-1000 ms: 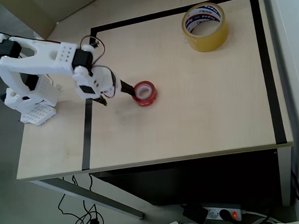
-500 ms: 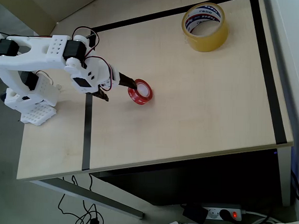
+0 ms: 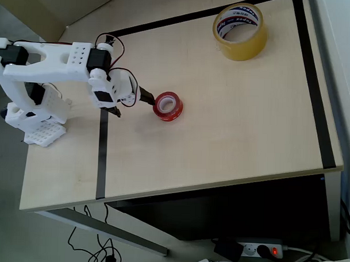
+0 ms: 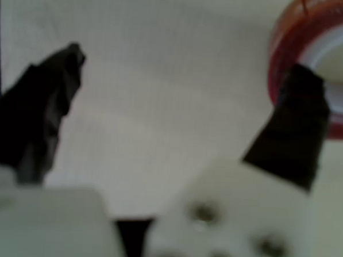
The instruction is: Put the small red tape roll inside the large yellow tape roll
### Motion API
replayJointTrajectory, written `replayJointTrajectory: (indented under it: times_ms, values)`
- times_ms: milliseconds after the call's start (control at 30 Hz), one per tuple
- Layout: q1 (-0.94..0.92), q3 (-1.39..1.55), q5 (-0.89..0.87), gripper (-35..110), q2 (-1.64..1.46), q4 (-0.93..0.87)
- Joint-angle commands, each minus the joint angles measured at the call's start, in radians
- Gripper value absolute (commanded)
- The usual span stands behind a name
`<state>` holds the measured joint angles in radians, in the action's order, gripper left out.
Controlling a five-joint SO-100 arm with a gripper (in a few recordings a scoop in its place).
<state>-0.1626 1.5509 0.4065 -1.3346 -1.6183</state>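
fingers (image 4: 186, 66): spread, holding nothing | red roll (image 3: 168, 105): flat on tabletop (image 3: 232, 127), off right fingertip, outside the gap (wrist view) | yellow roll (image 3: 240, 31): far corner, well apart

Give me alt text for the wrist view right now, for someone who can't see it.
Blurry close-up from the wrist: the open pincer shows two dark fingers spread wide over a pale table, nothing between them. The right finger overlaps the rim of the small red tape roll at the top right corner, its pale core visible.
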Motion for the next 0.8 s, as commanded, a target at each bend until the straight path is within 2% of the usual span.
replayJointTrajectory:
  times_ms: [0, 267, 767]
  values:
    - [-0.026, -0.037, 0.006, 37, -0.092, -0.014]
    - [-0.037, -0.071, -0.008, 37, -0.129, 0.046]
    - [0.009, -0.08, -0.032, 38, 0.046, 0.179]
